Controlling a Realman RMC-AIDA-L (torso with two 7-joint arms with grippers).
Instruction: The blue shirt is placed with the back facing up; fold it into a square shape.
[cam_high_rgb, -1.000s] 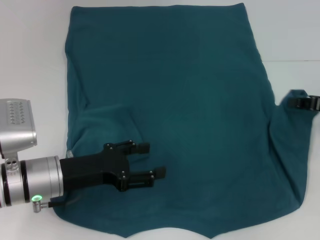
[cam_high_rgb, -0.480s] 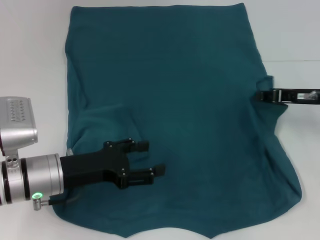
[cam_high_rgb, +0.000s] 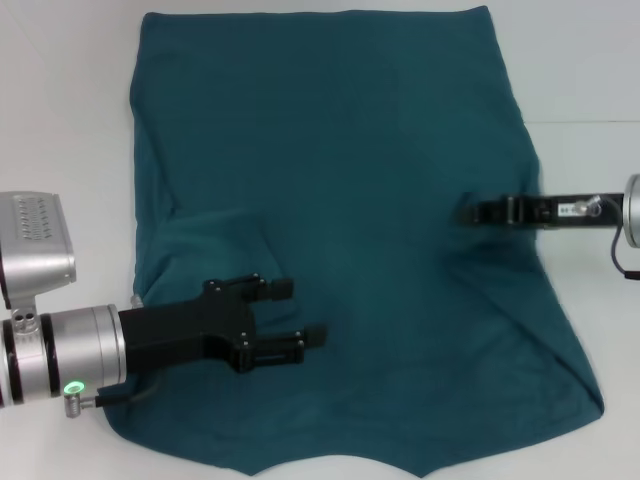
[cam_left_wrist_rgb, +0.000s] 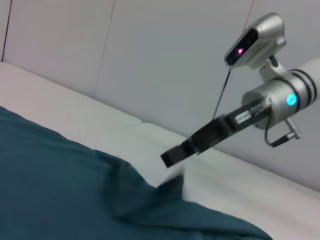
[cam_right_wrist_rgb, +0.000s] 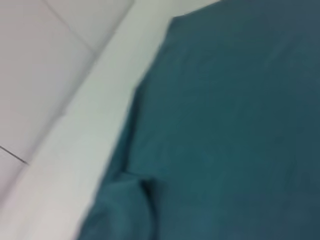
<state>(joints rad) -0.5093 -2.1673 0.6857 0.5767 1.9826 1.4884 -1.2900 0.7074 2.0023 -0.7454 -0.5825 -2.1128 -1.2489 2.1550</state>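
Note:
The blue shirt lies spread over the white table, plain side up, and fills most of the head view. My right gripper reaches in from the right at mid height. It is shut on the shirt's right sleeve and holds that flap over the body of the shirt. The left wrist view shows that gripper with a peak of fabric hanging from it. My left gripper is open low over the shirt's near-left part, where that sleeve lies folded in. The right wrist view shows only the shirt, the table and the pale wall.
Bare white table shows to the left of the shirt, to its right and in a thin strip along the front edge. A pale wall stands behind the table in the left wrist view.
My right gripper has carried the right sleeve leftward, from outside the shirt's right edge to over its body. The left gripper has barely moved.

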